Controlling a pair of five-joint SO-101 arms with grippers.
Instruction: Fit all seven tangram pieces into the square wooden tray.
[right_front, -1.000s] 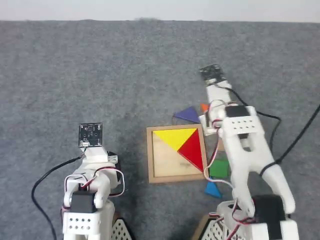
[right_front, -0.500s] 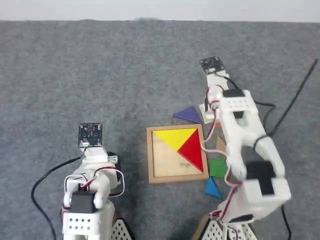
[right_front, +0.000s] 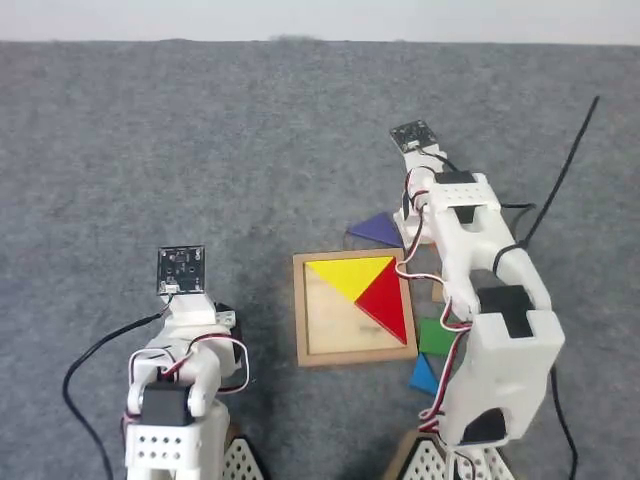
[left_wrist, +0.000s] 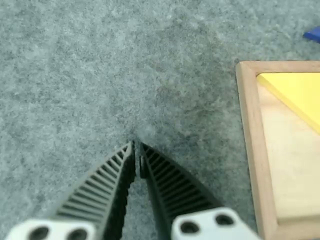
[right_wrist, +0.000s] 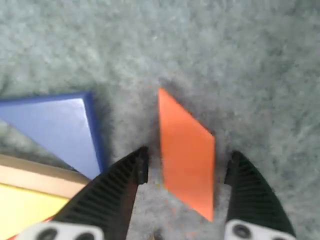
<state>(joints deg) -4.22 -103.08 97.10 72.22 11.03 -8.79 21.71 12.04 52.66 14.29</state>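
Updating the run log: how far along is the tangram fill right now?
Done: yellow triangle and red triangle sit in the tray. In hand: right gripper is open, straddling the orange piece on the carpet, not gripping it. Remaining: orange piece, purple triangle, green square and blue triangle all lie outside the tray. Left gripper is shut, over carpet.

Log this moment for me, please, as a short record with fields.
tray: tray holds yellow triangle and red triangle
loose on mat: purple triangle, orange piece, green square, blue triangle
right gripper: right gripper open, straddling the orange piece
left gripper: left gripper shut, over bare mat beside the tray
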